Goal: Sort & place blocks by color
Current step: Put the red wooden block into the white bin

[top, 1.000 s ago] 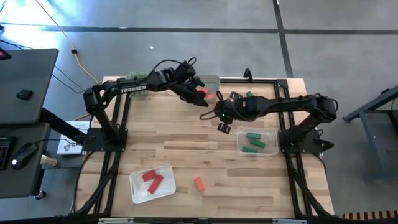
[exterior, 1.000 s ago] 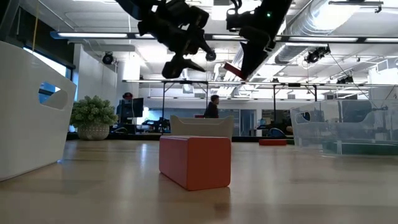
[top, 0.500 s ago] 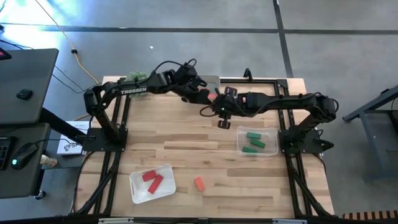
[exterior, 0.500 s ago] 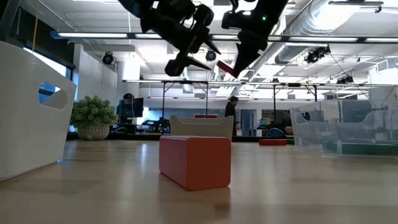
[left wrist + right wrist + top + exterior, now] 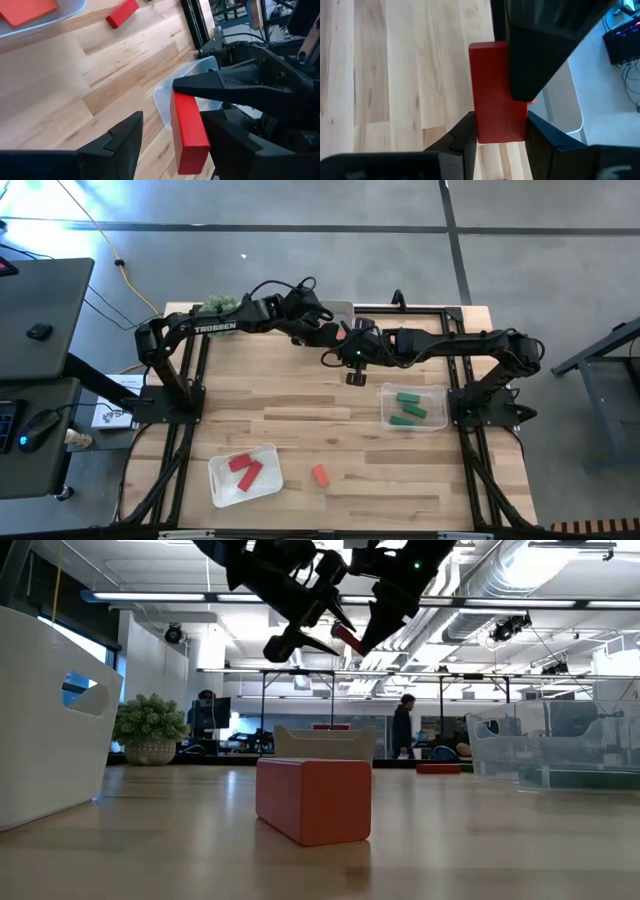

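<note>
A red block [image 5: 187, 127] hangs high over the far middle of the table, seen small in the high view [image 5: 341, 332] and tilted in the low view [image 5: 347, 639]. My right gripper [image 5: 499, 119] is shut on it. My left gripper [image 5: 169, 119] is open, one finger on either side of the block's free end; whether a finger touches it, I cannot tell. Two red blocks lie in the white tray [image 5: 222, 480]. Green blocks lie in the clear tray [image 5: 385, 415]. A coral block [image 5: 320, 475] rests flat on the table. My right gripper pinches the red block between its two fingers by one end [image 5: 497, 132], reaching in from the table's right with the fingers across the block. The block is lifted clear of the table, tilted, and its other end [image 5: 192, 152] sticks out toward my left gripper.
A further tray [image 5: 345, 307] sits at the far edge behind the grippers. A green plant ball [image 5: 222, 304] stands at the far left corner. A dark frame [image 5: 470, 380] runs along the table's sides. Bare wood [image 5: 300, 400] lies between the trays.
My right gripper has carried the red block up and toward the far left, in to my left gripper. The block's free end now sits between the left gripper's open fingers. My left gripper has shifted slightly toward it.
</note>
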Available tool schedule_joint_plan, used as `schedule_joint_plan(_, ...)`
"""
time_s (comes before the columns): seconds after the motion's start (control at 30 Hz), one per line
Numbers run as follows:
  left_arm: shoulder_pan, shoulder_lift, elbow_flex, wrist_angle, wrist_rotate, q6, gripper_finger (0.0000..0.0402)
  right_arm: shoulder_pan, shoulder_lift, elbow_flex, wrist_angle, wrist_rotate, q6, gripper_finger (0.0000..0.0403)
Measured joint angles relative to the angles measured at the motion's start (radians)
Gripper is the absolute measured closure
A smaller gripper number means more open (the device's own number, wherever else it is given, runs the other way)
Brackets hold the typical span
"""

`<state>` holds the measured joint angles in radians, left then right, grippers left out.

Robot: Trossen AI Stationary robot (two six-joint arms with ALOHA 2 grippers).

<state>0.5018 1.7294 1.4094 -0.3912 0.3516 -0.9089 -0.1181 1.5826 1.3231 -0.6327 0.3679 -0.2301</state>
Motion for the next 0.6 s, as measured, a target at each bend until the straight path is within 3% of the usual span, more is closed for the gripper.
schedule_joint_plan(0.47,-0.020,0.000,0.000,-0.005,-0.015,-0.005,0.0207,-0.015,0.000,0.000,0.009,0.016,-0.016,0.0297)
schedule_joint_plan(0.6,-0.019,0.000,0.000,-0.005,-0.045,-0.005,0.0224,-0.015,0.000,0.000,0.009,0.013,-0.018,0.0297)
